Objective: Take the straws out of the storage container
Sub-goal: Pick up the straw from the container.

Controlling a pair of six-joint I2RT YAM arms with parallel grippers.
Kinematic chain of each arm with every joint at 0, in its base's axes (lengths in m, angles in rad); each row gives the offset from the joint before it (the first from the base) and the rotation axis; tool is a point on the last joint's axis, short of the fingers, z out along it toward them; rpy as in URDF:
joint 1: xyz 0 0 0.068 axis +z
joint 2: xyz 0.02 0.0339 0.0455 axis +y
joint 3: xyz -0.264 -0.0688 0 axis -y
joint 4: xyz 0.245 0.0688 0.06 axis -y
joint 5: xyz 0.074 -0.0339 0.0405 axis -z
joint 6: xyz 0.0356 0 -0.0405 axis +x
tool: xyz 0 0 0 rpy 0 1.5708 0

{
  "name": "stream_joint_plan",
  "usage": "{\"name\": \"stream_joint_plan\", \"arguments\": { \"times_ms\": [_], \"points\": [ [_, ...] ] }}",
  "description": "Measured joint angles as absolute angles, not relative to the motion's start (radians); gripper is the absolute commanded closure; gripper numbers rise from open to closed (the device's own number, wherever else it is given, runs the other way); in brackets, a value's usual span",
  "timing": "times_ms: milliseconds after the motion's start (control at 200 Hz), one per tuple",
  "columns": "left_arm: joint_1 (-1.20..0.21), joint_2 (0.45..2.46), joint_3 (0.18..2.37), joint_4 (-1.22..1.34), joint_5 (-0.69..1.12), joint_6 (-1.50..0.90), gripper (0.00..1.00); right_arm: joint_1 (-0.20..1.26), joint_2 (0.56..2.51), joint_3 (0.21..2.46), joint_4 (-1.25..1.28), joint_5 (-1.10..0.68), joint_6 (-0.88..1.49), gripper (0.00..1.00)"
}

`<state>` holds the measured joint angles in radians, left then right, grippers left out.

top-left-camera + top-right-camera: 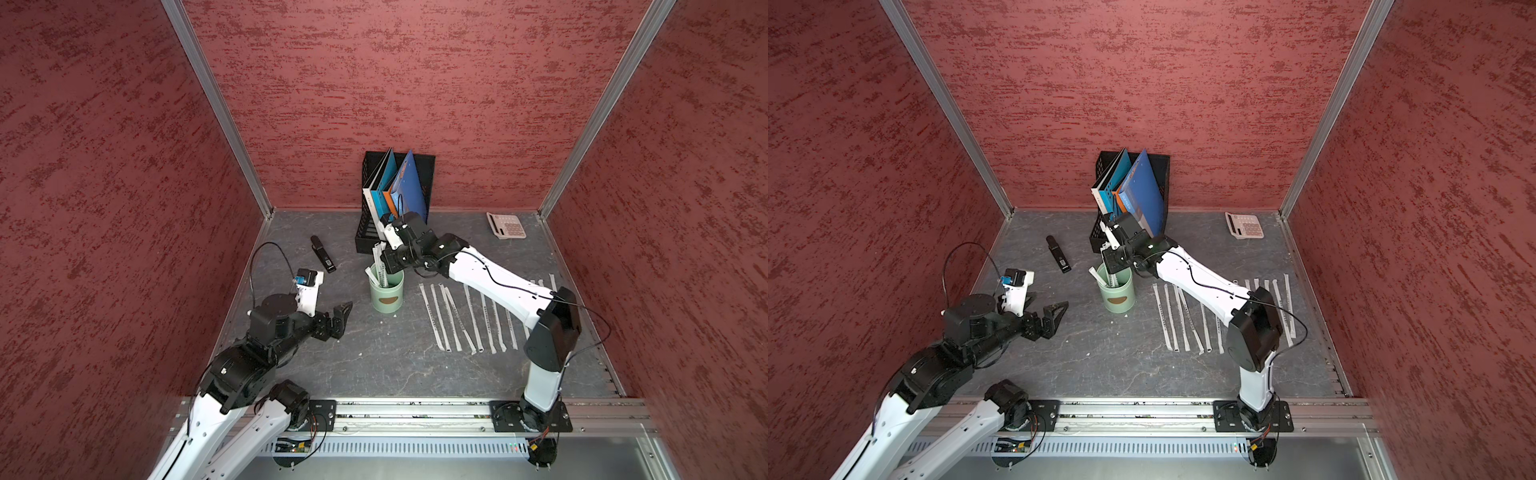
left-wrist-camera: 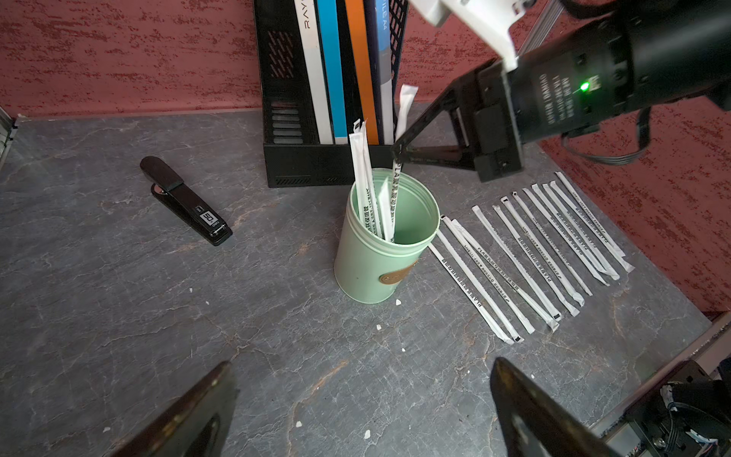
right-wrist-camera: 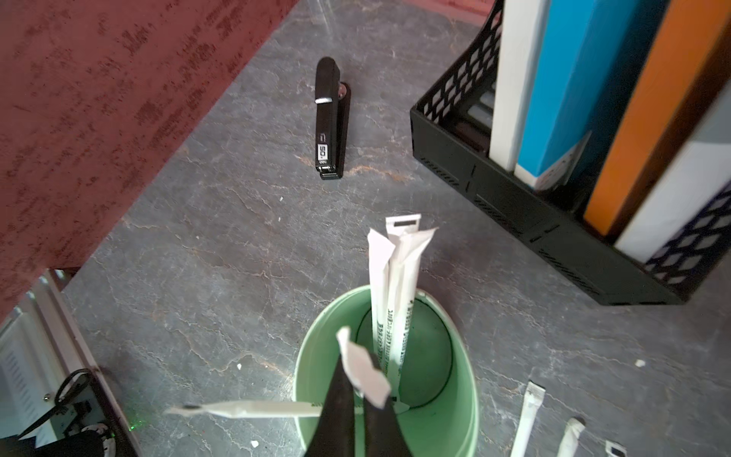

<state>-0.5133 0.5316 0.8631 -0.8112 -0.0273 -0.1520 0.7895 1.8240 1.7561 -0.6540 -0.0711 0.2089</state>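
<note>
R gripper point(image 2: 397, 152) is clamped on one straw point(image 2: 396, 178) just over the storage container point(image 2: 372, 269), prob. to pull it clear of the rim; few straws point(image 2: 362, 170) stand inside, rest in a row point(image 2: 534, 257) beside it; L gripper point(image 1: 1043, 304) wide open, empty.

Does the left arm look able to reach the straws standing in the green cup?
Probably not right now. The open left gripper faces the green cup across bare table, but the right gripper sits over the cup's mouth, shut on a straw, crowding the other straws.
</note>
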Motion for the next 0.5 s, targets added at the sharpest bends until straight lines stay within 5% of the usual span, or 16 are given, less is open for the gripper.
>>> {"name": "stream_joint_plan", "arguments": {
  "times_ms": [496],
  "points": [
    [-0.513,0.524,0.863,-0.812,-0.025,-0.152,0.01,0.790,1.540,1.757,-0.674,0.024,0.186,0.97]
  ]
}}
